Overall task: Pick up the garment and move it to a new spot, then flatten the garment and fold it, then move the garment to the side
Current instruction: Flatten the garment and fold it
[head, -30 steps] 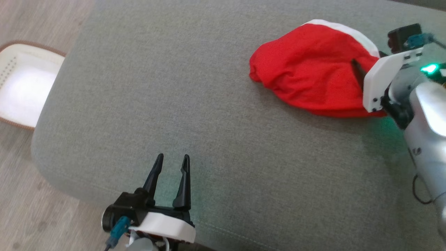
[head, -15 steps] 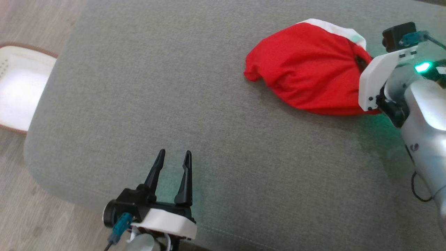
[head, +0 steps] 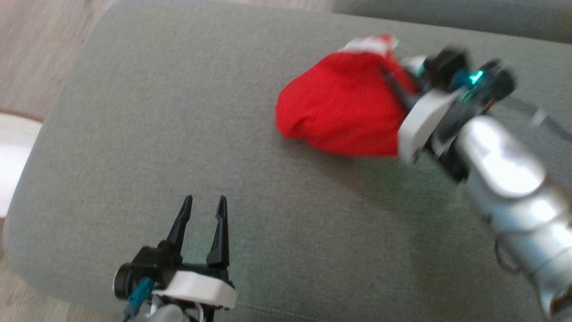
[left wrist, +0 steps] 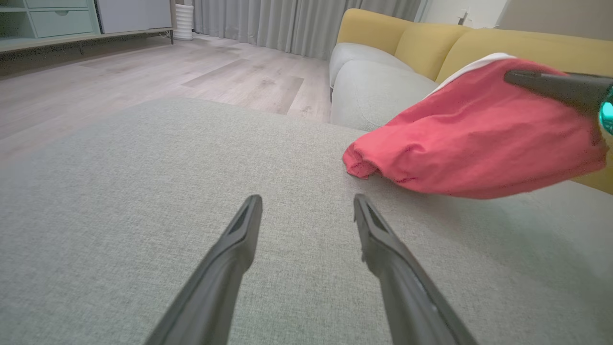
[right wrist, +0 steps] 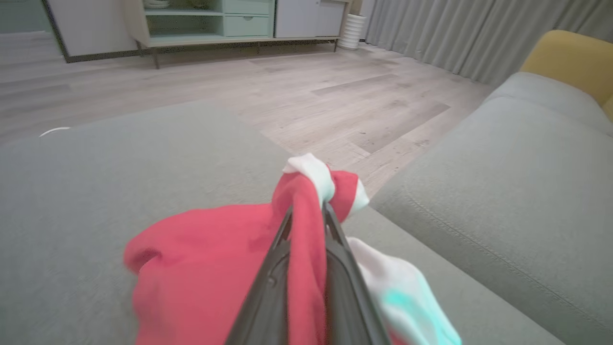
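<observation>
Nearest you, your left tool (head: 204,199) sits low over the front of the grey ottoman (head: 134,112), its two fingers spread wide with nothing between them. Farther on and to your right, the red garment (head: 339,112) with white trim is bunched on the ottoman. In the left wrist view its lower end touches the fabric while the side by the other arm looks raised. Your right tool (right wrist: 307,211) is pinched narrow on a fold of that red-and-white cloth. Beyond lie a grey sofa (left wrist: 373,86) with yellow backrests and the wooden floor (right wrist: 335,96).
</observation>
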`<state>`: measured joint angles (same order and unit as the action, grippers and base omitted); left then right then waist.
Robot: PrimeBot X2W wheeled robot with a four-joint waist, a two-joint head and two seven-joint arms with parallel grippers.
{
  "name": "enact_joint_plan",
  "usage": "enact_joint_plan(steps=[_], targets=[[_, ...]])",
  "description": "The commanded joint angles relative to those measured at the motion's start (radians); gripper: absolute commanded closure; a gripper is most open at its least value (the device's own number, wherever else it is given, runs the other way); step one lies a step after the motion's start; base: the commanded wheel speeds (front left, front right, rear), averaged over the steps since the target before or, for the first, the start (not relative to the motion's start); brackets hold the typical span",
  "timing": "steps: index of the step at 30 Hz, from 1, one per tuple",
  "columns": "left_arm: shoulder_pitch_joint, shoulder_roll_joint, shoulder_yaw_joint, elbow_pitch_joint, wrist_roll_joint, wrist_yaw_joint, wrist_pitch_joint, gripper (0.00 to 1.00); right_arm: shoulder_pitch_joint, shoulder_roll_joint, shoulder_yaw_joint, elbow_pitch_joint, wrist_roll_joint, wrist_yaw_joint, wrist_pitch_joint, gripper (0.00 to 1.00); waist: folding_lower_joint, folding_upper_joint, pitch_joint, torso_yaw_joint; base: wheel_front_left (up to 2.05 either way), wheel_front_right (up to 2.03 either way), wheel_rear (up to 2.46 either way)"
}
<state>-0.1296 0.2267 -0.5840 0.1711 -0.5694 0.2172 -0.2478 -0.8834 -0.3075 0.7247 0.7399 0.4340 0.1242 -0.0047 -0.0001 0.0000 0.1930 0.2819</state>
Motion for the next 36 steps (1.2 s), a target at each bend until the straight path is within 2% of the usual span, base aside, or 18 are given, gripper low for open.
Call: enact_joint_plan(steps=[1, 9, 13, 16, 17, 18, 19, 24, 28, 32, 36], targets=[[0.006, 0.028, 0.039, -0.036, 0.005, 0.009, -0.003, 0.00, 0.056, 0.017, 0.031, -0.053, -0.028, 0.007, -0.029, 1.00, 0.0001, 0.0000, -0.042, -0.040, 0.00, 0.00, 0.00], [0.036, 0.057, 0.047, -0.073, -0.001, 0.031, 0.018, 0.00, 0.296, 0.024, 0.079, -0.162, -0.215, 0.007, -0.090, 1.00, 0.0001, 0.0000, -0.102, -0.086, 0.00, 0.00, 0.00], [0.052, 0.070, 0.049, -0.091, -0.005, 0.041, 0.029, 0.00, 0.433, 0.029, 0.009, -0.177, -0.307, 0.007, -0.084, 1.00, 0.0001, 0.0000, -0.125, -0.098, 0.00, 0.00, 0.00], [0.062, 0.077, 0.052, -0.098, -0.008, 0.045, 0.032, 0.00, 0.511, 0.047, -0.047, -0.179, -0.334, 0.007, -0.084, 1.00, 0.0001, 0.0000, -0.134, -0.104, 0.00, 0.00, 0.00], [0.064, 0.078, 0.052, -0.099, -0.009, 0.046, 0.032, 0.00, 0.534, 0.055, -0.066, -0.176, -0.338, 0.007, -0.083, 0.84, 0.0001, 0.0000, -0.136, -0.105, 0.00, 0.00, 0.00], [0.066, 0.079, 0.052, -0.100, -0.010, 0.047, 0.033, 0.00, 0.555, 0.063, -0.084, -0.174, -0.340, 0.007, -0.083, 0.52, 0.0001, 0.0000, -0.139, -0.107, 0.00, 0.00, 0.00], [0.068, 0.080, 0.052, -0.101, -0.010, 0.048, 0.033, 0.00, 0.573, 0.072, -0.104, -0.172, -0.339, 0.007, -0.085, 0.01, 0.0001, 0.0000, -0.140, -0.109, 0.00, 0.00, 0.00], [0.077, 0.084, 0.050, -0.107, -0.013, 0.052, 0.033, 0.00, 0.621, 0.102, -0.205, -0.191, -0.317, 0.007, -0.093, 0.00, 0.0001, 0.0000, -0.152, -0.117, 0.00, 0.00, 0.00], [0.080, 0.083, 0.047, -0.109, -0.015, 0.053, 0.033, 0.00, 0.617, 0.102, -0.271, -0.265, -0.265, 0.007, -0.082, 0.00, 0.0001, 0.0000, -0.157, -0.113, 0.00, 0.00, 0.00], [0.078, 0.082, 0.045, -0.113, -0.016, 0.052, 0.031, 0.00, 0.577, 0.083, -0.304, -0.343, -0.231, 0.007, -0.018, 0.00, 0.0001, 0.0000, -0.145, -0.100, 0.00, 0.00, 0.00], [0.066, 0.075, 0.040, -0.115, -0.014, 0.050, 0.029, 0.00, 0.520, 0.078, -0.308, -0.354, -0.225, 0.007, 0.044, 0.00, 0.0001, 0.0000, -0.126, -0.082, 0.00, 0.00, 0.00]])
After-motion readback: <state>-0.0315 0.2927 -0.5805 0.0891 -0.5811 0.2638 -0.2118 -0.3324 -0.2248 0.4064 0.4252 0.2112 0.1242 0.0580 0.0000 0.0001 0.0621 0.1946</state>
